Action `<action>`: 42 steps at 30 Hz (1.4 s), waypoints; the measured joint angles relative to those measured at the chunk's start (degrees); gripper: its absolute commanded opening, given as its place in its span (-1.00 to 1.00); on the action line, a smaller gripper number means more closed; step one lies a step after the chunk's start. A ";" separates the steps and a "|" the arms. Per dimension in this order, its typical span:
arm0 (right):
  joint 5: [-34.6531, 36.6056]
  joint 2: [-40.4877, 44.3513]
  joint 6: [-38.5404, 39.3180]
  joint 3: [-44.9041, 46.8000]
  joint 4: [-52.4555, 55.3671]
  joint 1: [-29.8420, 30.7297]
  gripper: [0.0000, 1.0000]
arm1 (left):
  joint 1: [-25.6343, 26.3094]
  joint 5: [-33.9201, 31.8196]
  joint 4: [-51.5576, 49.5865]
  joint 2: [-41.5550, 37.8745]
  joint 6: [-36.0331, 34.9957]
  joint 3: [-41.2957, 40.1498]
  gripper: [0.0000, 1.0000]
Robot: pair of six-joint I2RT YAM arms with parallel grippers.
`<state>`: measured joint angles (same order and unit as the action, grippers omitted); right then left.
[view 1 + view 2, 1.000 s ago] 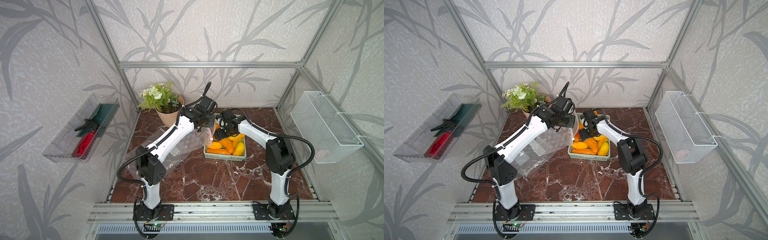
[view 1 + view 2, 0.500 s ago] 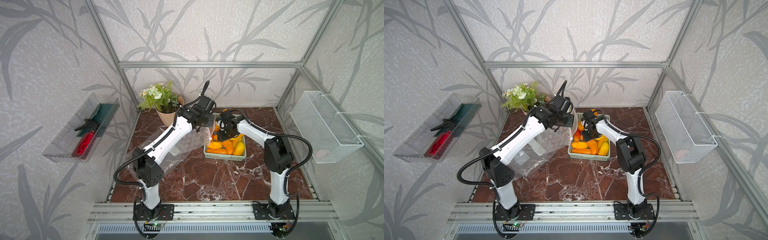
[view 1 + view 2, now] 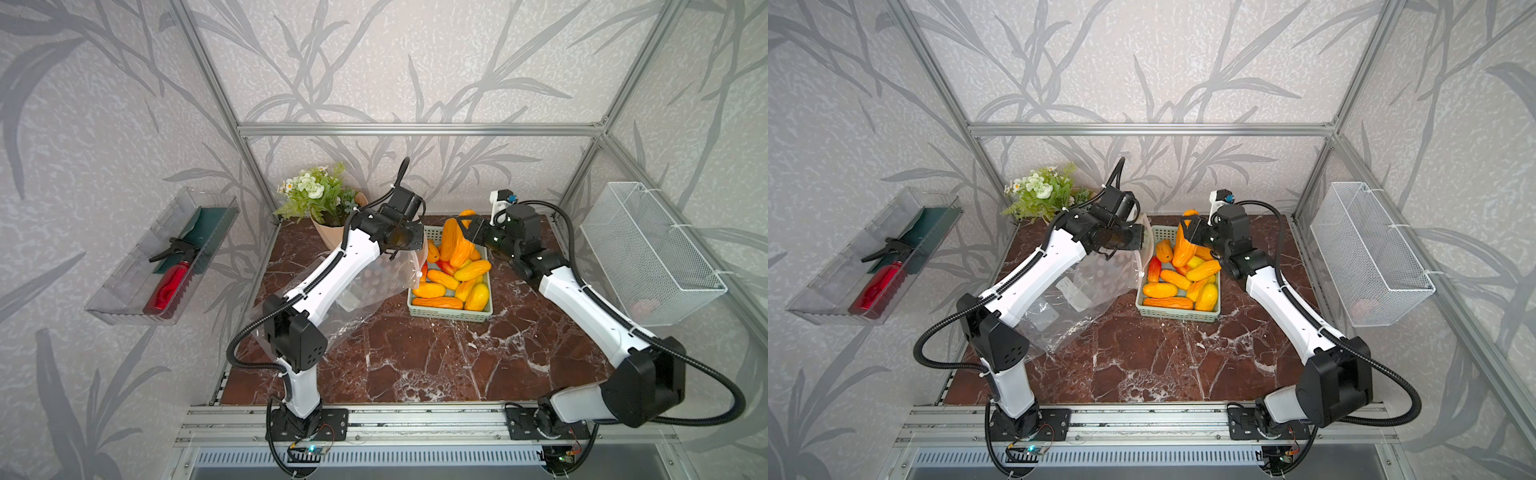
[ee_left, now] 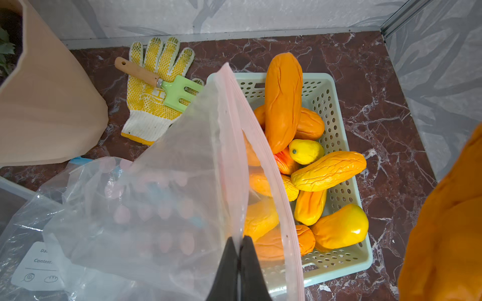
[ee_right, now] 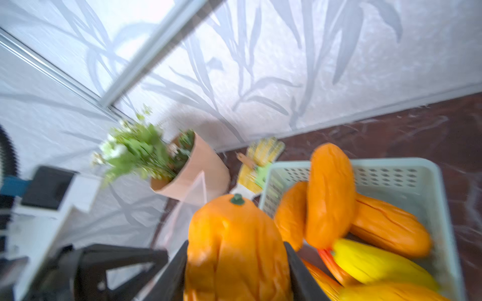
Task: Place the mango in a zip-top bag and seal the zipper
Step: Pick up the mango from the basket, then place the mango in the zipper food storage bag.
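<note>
Above basket (image 3: 449, 318): right hand (image 5: 236, 271) clamps mango (image 5: 229, 229) | beside basket: left hand (image 4: 239, 249) pinches zip-top bag (image 4: 182, 169) rim (bag's tail on counter (image 3: 415, 361))

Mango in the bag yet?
Out. Right gripper holds the mango above the basket, outside the bag that the left gripper pinches.

In the left wrist view, a white rectangular label (image 4: 39, 265) on a crumpled clear plastic bag (image 4: 23, 234) reads "Content." beneath a cut-off word beginning "Da", with two small drawn symbols below. The raised yellow mark on the white knit glove (image 4: 154, 86) cannot be read.
</note>
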<state>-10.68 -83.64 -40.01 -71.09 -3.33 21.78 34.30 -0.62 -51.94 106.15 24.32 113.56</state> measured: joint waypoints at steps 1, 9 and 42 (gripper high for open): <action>0.00 -1.66 -2.47 0.02 -4.07 0.57 -0.51 | -0.31 0.61 -0.22 0.37 0.35 1.01 -1.00; 1.22 -11.43 -12.68 -1.55 -21.00 4.72 -0.52 | -1.42 3.19 -1.60 2.82 2.25 6.97 -1.00; 2.69 -19.91 -2.29 -11.23 -27.71 5.81 -0.57 | -3.74 7.23 -5.05 5.53 5.27 15.32 -1.00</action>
<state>-7.99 -103.55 -42.30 -82.32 -31.05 27.59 30.57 6.61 -56.99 111.68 29.58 128.88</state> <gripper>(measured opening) 0.488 0.048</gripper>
